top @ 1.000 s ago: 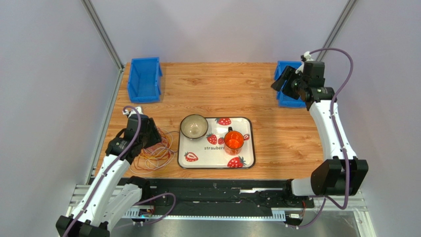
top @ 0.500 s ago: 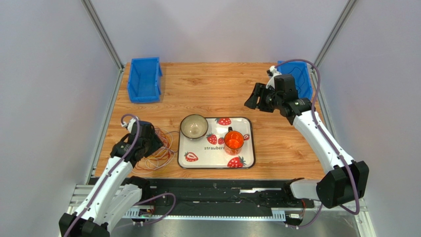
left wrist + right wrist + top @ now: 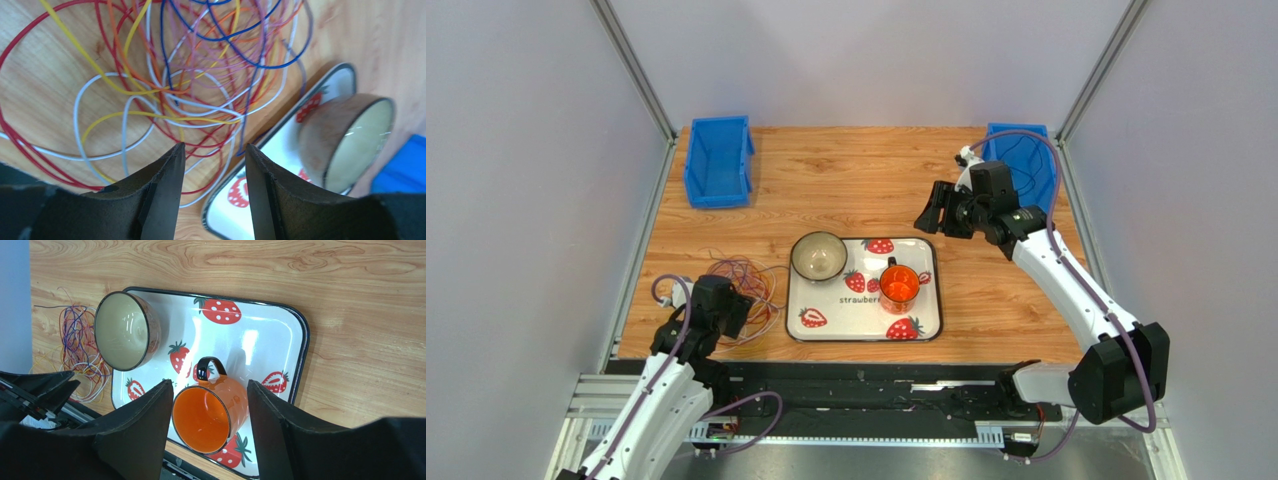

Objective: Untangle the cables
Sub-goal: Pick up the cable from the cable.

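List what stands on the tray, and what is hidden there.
A bowl and a mug stand on the tray, both seemingly empty. The tray's surface beneath them is covered.

A white strawberry-print tray (image 3: 856,318) lies on the wooden table (image 3: 846,180), ahead of the right gripper (image 3: 210,385). On it, an orange mug (image 3: 899,287) shows between the fingers, with a bowl (image 3: 818,256), seemingly brown outside, to their left. Two blue bins (image 3: 718,160) (image 3: 1004,150) sit behind.
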You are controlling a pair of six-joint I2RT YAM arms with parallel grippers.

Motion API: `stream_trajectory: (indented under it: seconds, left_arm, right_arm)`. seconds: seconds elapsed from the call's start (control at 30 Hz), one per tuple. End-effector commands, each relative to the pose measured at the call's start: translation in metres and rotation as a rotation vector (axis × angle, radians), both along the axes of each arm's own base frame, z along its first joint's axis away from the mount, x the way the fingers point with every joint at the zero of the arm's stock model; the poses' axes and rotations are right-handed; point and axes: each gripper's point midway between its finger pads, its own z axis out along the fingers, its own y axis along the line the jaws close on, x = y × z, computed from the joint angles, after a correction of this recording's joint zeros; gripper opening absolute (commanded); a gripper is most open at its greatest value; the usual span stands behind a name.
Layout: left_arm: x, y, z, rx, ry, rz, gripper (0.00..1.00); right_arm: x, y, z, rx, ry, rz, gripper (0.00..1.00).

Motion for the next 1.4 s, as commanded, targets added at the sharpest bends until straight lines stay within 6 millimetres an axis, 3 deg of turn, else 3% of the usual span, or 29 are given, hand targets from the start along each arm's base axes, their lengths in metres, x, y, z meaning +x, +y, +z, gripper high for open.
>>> stream_trajectory:
  seconds: [0.0, 0.5, 0.9, 1.23, 1.33, 1.37]
  left_arm:
    - [0.024, 0.003, 0.022, -0.042, -0.117, 0.094, 0.56]
    - [0.036, 0.013, 0.017, 0.024, -0.109, 0.128, 0.54]
    - [0.04, 0.016, 0.001, 0.054, -0.068, 0.15, 0.49]
    - [0.035, 0.018, -0.01, 0.09, 0.021, 0.142, 0.31]
    - [0.037, 0.016, -0.008, 0.091, 0.015, 0.125, 0.15]
    - [0.038, 0.015, -0.006, 0.092, 0.01, 0.118, 0.0]
  right_arm:
    - [-0.003, 0.003, 0.013, 0.008, -0.06, 0.017, 0.6]
    - [-0.01, 0.008, 0.0, -0.007, -0.036, 0.037, 0.59]
    - [-0.017, 0.017, -0.009, -0.015, -0.017, 0.062, 0.59]
    - [-0.02, 0.017, -0.009, -0.026, -0.018, 0.068, 0.58]
    - [-0.02, 0.016, -0.01, -0.028, -0.018, 0.066, 0.58]
    - [-0.02, 0.017, -0.011, -0.031, -0.016, 0.067, 0.58]
